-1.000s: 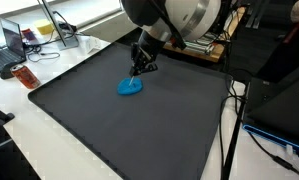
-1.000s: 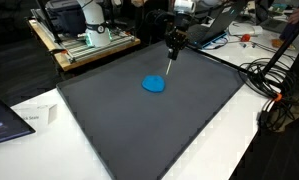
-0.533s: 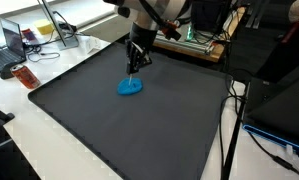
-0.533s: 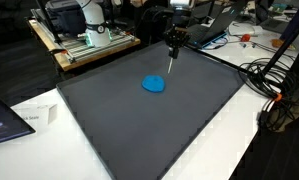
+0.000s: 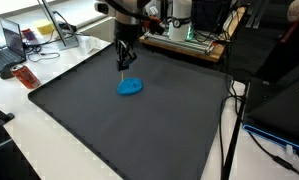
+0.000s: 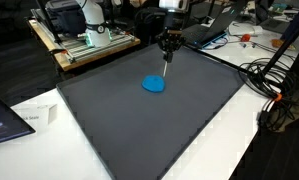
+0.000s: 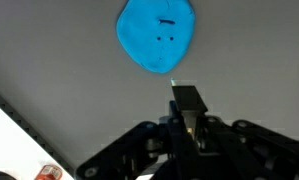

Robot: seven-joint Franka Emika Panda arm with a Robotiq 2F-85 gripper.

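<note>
**Exterior and wrist views.** The gripper, its jaws closed on a thin pale rod that hangs tip-down, is raised over the dark mat. The blue rounded piece lies flat on the mat just beside and below the rod's tip, on the side away from the mat's far edge. In the wrist view the piece sits ahead of the fingers, slightly off-centre, with no marked long axis; the tip appears clear of it.
</note>
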